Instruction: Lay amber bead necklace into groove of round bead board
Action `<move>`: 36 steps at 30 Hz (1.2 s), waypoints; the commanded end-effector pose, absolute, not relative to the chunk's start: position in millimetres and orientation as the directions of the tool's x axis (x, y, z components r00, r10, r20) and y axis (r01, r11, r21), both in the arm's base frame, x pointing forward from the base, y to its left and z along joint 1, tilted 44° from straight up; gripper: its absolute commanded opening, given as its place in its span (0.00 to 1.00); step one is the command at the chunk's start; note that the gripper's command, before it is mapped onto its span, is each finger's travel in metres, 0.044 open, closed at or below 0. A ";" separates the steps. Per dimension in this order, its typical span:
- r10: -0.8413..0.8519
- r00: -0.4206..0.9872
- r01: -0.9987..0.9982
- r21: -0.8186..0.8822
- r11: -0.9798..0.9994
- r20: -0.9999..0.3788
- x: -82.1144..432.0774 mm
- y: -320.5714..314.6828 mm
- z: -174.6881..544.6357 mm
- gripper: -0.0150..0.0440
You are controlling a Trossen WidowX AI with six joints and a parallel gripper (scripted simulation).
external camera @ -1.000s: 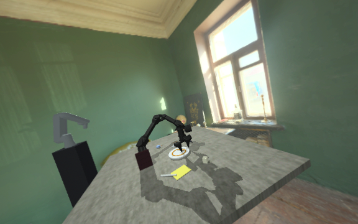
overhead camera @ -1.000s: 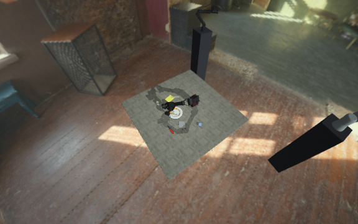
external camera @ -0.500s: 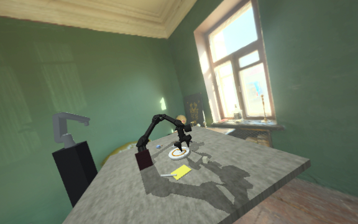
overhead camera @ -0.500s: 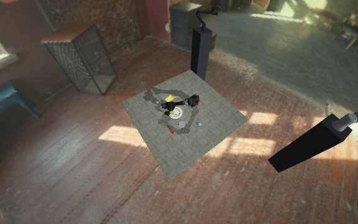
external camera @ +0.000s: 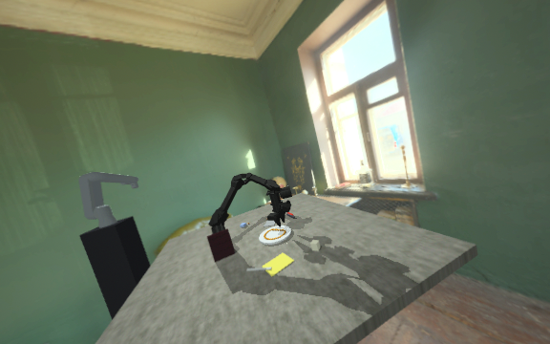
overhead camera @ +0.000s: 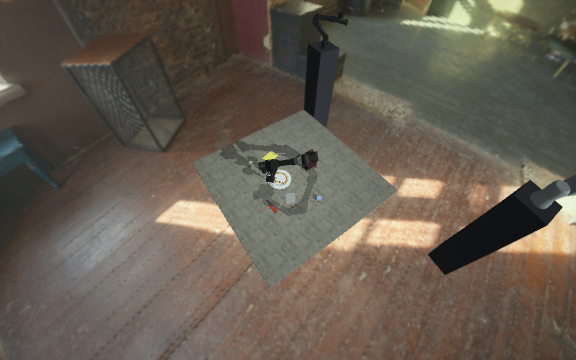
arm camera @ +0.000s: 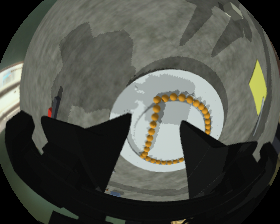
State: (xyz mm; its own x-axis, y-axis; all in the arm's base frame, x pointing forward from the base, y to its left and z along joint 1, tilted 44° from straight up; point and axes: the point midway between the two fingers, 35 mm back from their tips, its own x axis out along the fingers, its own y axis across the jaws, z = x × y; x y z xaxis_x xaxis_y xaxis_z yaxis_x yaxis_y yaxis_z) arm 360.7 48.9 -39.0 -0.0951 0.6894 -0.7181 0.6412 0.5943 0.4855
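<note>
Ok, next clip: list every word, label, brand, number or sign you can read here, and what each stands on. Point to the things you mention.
None can be read.
Yellow card (overhead camera: 270, 156) (external camera: 278, 264) (arm camera: 258, 88): no writing visible.
Bead board (overhead camera: 280, 186) (external camera: 264, 240) (arm camera: 125, 100): no lettering visible.
Blue and red patch in the window (external camera: 391, 135): too blurred to tell whether it is a sign.

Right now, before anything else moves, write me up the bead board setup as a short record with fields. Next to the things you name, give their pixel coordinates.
necklace: amber bead necklace (overhead camera: 286, 177) (external camera: 265, 235) (arm camera: 207, 122), on the board in an uneven loop
board: round bead board (overhead camera: 280, 187) (external camera: 262, 237) (arm camera: 118, 107), white, flat on the table
seating: incomplete; one fairly straight run of beads cuts inside the groove
gripper: gripper (overhead camera: 270, 178) (external camera: 280, 224) (arm camera: 156, 120), fingers apart, nothing held
yellow item: flat yellow sheet (overhead camera: 270, 156) (external camera: 278, 264) (arm camera: 258, 87), beside the board
other items: red-and-dark object (overhead camera: 273, 209) (external camera: 290, 215) (arm camera: 50, 113); white block (external camera: 315, 246)
</note>
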 end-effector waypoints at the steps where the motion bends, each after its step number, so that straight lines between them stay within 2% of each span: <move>1: 0.685 -0.097 0.628 0.490 0.605 -0.722 359.8 50.4 -40.7 0.46; 32: 0.686 -0.097 0.628 0.491 0.604 -0.721 356.0 75.4 -66.5 0.46; 36: 0.682 -0.096 0.621 0.492 0.610 -0.725 357.0 74.0 -64.1 0.28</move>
